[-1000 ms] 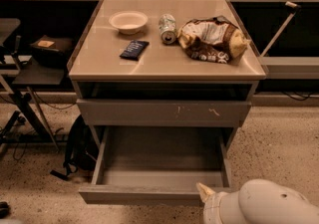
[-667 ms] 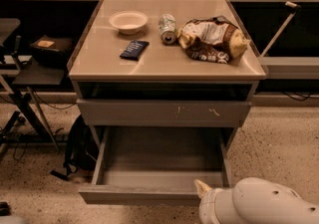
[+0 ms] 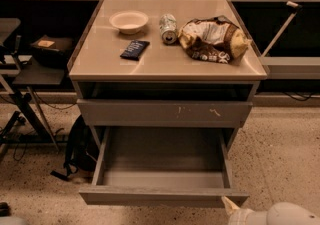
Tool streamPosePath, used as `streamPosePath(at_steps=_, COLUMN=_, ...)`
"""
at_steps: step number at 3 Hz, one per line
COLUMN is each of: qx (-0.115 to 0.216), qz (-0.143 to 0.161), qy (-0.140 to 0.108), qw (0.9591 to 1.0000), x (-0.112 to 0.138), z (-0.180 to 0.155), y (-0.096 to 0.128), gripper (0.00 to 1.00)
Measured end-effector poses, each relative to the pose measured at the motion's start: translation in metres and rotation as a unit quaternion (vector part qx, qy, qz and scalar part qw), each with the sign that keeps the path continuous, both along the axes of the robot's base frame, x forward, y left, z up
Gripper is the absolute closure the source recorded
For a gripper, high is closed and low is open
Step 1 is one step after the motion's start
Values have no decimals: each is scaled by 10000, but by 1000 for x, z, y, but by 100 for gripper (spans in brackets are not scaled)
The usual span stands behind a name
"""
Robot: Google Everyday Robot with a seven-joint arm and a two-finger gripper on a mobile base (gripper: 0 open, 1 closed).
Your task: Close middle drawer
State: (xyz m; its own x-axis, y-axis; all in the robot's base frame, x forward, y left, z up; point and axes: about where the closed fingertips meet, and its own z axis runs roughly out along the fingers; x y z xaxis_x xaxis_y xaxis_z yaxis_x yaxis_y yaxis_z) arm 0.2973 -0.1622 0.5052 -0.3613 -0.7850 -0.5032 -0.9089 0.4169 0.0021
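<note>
The middle drawer (image 3: 162, 196) is pulled far out from the grey-brown cabinet, low in the camera view. Its plain flat front faces me and its bare tray interior (image 3: 162, 156) holds nothing. Above it sits the scratched drawer front (image 3: 165, 112), pushed in. My gripper (image 3: 231, 205) shows only as a pale tip at the bottom right, just below and in front of the open drawer's right front corner. The white arm casing (image 3: 282, 216) behind it is cut off by the frame edge.
On the cabinet top (image 3: 100, 64) lie a white bowl (image 3: 128, 21), a can on its side (image 3: 168, 28), a crumpled chip bag (image 3: 212, 39) and a dark packet (image 3: 134, 49). A black bag (image 3: 80, 146) rests on the floor at the left, beside a stand (image 3: 22, 99).
My arm has drawn back down and to the right, so less of it shows. The middle drawer stays open at the same place.
</note>
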Motion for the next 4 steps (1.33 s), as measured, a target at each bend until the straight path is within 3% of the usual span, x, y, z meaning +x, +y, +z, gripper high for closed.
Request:
streamPosePath(at_steps=1, qx=177, qz=-563, qy=255, qw=9979, x=-14, z=-55, y=-47, gripper=0)
streamPosePath(at_steps=2, qx=320, qz=-901, qy=629, qw=9934, x=-11, z=-105, y=-80, gripper=0)
streamPosePath(at_steps=3, qx=320, qz=-924, qy=979, qw=9904, x=19, z=-150, y=-92, gripper=0)
streamPosePath(at_steps=4, qx=153, qz=-745, qy=1164, qw=9903, x=44, z=-170, y=-85, gripper=0)
